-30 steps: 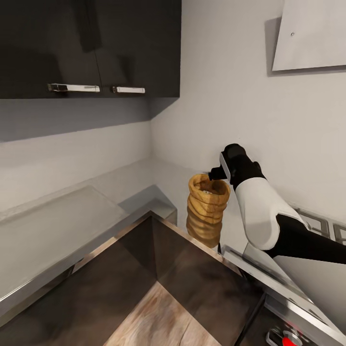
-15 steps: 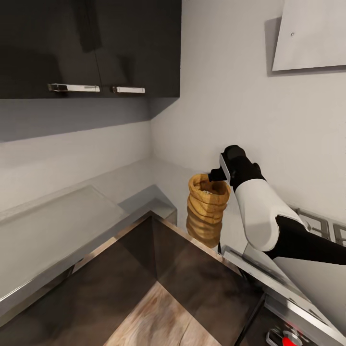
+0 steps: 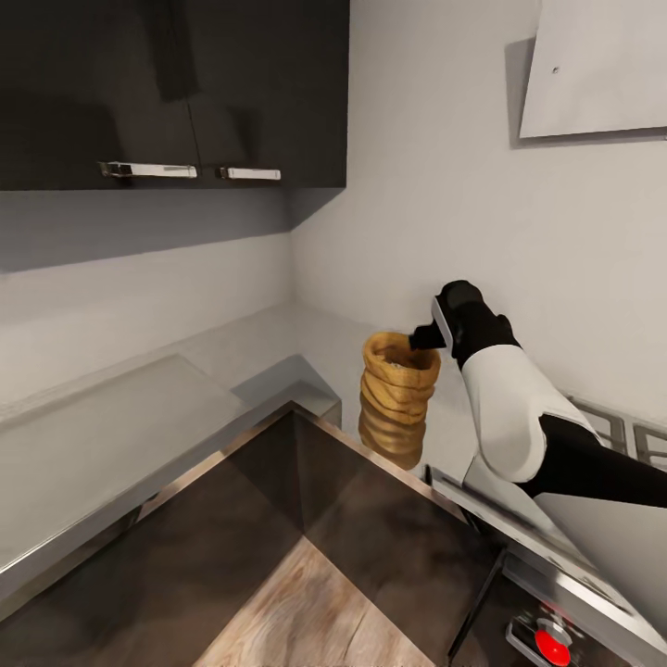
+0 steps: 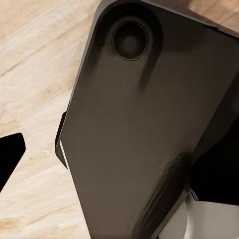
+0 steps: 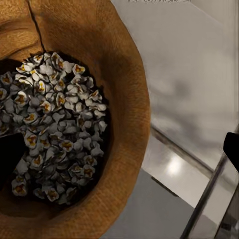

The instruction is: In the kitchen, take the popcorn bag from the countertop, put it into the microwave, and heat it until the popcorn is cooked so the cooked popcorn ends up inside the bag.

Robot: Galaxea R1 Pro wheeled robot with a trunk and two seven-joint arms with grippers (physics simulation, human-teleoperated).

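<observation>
The popcorn bag (image 3: 396, 408), a ringed golden-brown sack, stands upright at the countertop (image 3: 120, 417) corner, its base level with the front edge. I cannot tell whether it rests on the slab or hangs above it. My right gripper (image 3: 419, 338) is open around its rolled rim from the right. In the right wrist view the bag (image 5: 124, 74) is seen from above, with pale popcorn (image 5: 55, 114) inside and the rim between the two dark fingertips (image 5: 232, 144). One of my left gripper's fingertips (image 4: 11, 152) shows over the wood floor, holding nothing. The microwave is out of view.
Dark wall cabinets (image 3: 176, 83) with steel handles hang over the counter. A gas hob (image 3: 639, 435) and a steel oven front with a red knob (image 3: 553, 646) lie right of the bag. Wood floor (image 3: 306, 611) is below. The robot's dark body (image 4: 144, 124) is close to the left wrist.
The whole head picture has shifted slightly, so the camera moved. The right gripper stays open around the bag's rim, and the arm sits a touch further right, the bag a touch higher.
</observation>
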